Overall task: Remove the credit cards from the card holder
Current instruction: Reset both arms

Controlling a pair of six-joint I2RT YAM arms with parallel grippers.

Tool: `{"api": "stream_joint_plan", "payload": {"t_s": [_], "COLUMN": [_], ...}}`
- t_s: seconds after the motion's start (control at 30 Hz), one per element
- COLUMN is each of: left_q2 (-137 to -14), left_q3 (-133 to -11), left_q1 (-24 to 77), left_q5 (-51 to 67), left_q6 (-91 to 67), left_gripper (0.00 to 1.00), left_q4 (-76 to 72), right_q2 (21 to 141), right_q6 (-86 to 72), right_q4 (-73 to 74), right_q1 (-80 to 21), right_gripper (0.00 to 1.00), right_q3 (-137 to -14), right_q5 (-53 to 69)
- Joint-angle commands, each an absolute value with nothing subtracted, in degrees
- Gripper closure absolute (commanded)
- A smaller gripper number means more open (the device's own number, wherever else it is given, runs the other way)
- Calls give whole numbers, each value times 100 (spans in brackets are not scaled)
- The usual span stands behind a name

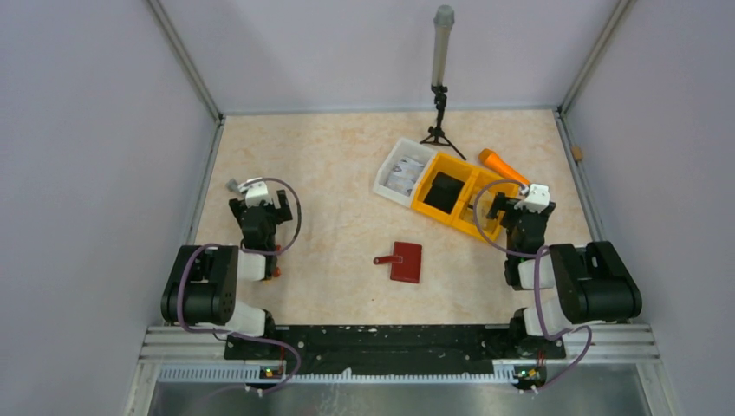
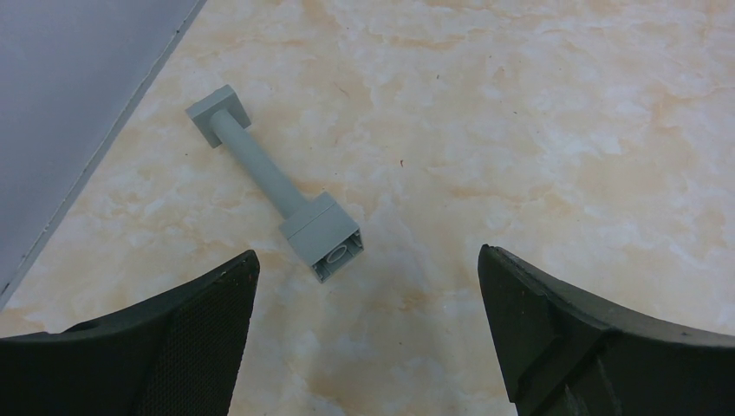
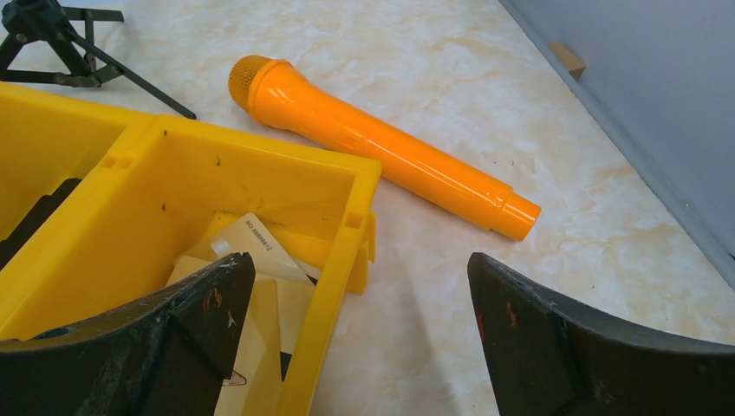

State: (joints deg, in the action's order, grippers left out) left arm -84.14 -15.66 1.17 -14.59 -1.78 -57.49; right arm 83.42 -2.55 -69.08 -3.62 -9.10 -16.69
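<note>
The dark red card holder lies flat and closed on the table's middle, its snap tab pointing left. Neither gripper touches it. Pale cards lie in the right compartment of the yellow divided bin, one printed with a number. My right gripper is open and empty, straddling that bin's right wall; in the top view it is far right of the holder. My left gripper is open and empty over bare table, far left of the holder in the top view.
A grey peg-like block lies just ahead of the left gripper. An orange toy microphone lies beside the yellow bin. A white tray adjoins the bin. A small black tripod stands at the back. Walls enclose the table.
</note>
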Motion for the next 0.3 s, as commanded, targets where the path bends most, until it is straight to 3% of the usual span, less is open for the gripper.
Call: {"api": "stream_joint_plan", "payload": {"t_s": [0.0, 0.27], "left_q2": [-8405, -8399], "left_q3": [-1707, -1732], "left_q1": [81, 37], "left_q5": [-1487, -1394], "left_q6": [-246, -260], "left_gripper": [1, 1], "left_q4": [-6144, -6069], "right_q2": [8360, 8354], "right_q6": [-227, -230], "right_q4": [-7084, -7084], "right_q1": [-389, -387], "right_gripper": [4, 3], "right_q3": [-1019, -1020], "right_q5": [-1707, -1703]}}
